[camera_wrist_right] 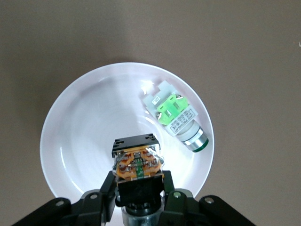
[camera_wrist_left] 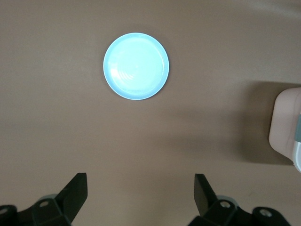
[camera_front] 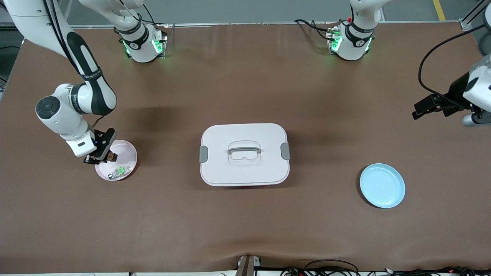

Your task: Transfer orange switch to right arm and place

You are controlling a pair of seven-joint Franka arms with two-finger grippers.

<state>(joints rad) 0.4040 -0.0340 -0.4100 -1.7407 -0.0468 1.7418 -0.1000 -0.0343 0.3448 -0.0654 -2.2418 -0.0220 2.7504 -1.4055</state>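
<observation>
Already the right hand (camera_wrist_right: 140, 197) pinches the orange switch (camera_wrist_right: 138, 162) over the pink plate (camera_wrist_right: 84, 136), perhaps just touching it, beside the green switch (camera_wrist_right: 176, 117), which a careless release could knock; left hand (camera_wrist_left: 141, 197) waits spread.

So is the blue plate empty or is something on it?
Empty. The blue plate shows only its bare surface in the left wrist view; the orange switch is in the right gripper over the pink plate.

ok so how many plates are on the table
2. The pink plate lies toward the right arm's end, with the green switch on it and the right gripper holding the orange switch over it. The blue plate lies toward the left arm's end.
</observation>
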